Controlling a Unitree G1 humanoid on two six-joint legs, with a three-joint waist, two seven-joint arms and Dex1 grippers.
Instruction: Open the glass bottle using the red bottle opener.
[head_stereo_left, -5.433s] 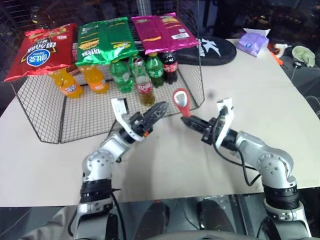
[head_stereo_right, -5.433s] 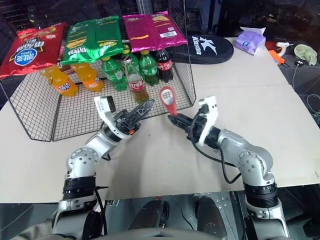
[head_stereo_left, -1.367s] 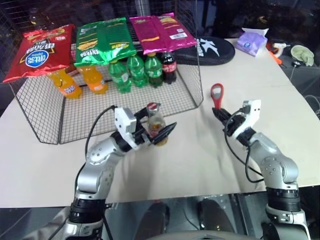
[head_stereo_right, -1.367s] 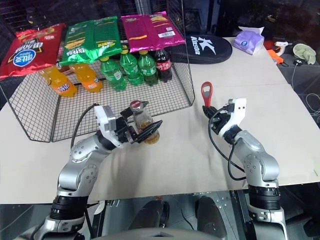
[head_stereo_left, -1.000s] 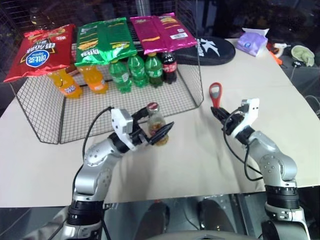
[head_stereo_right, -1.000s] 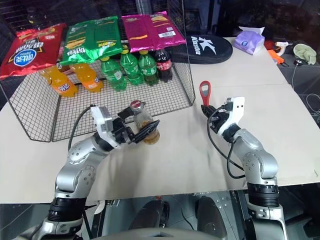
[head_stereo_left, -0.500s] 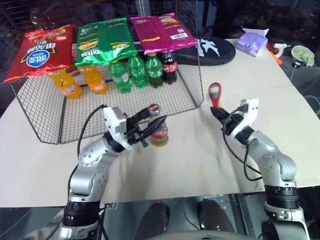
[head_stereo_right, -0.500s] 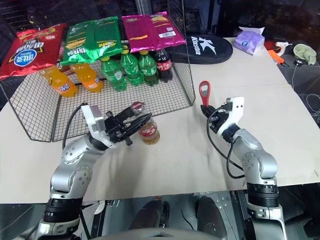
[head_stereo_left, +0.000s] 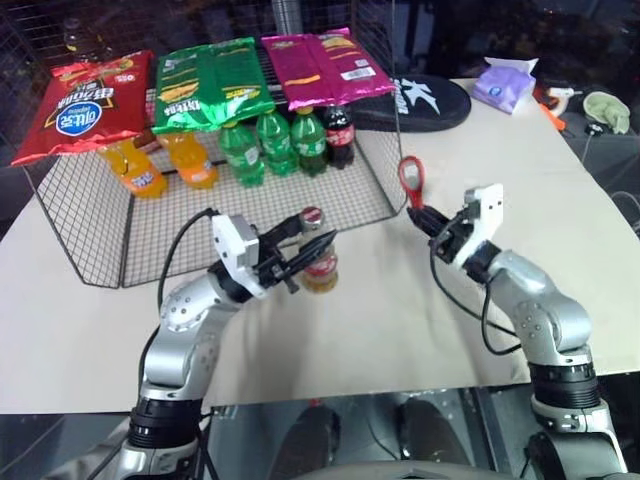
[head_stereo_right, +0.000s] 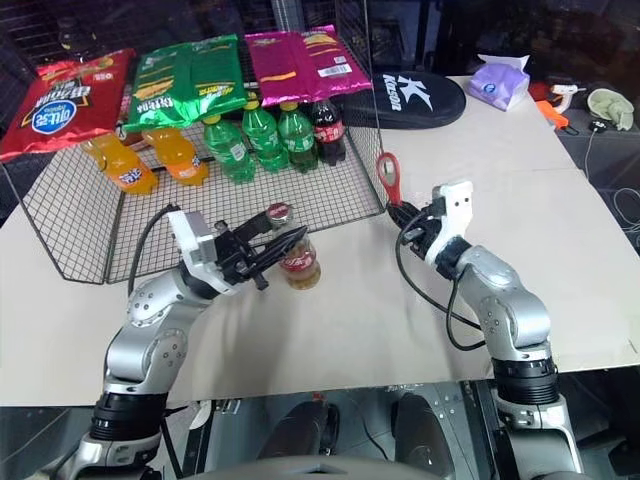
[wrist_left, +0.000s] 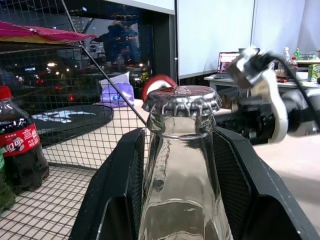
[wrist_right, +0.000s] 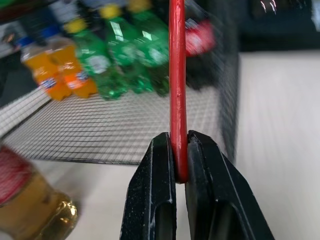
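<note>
Head stereo downward; wrist cameras close-up

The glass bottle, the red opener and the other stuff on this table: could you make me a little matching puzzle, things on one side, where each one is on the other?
Things:
1. glass bottle
2. red bottle opener
3. dark cola bottle
4. purple tissue pack

Places:
a. far right part of the table
b. pinched by its handle in the right claw
c. neck between the left claw's fingers
d. inside the wire rack, beside green bottles

Pairs: 1-c, 2-b, 3-d, 4-a
</note>
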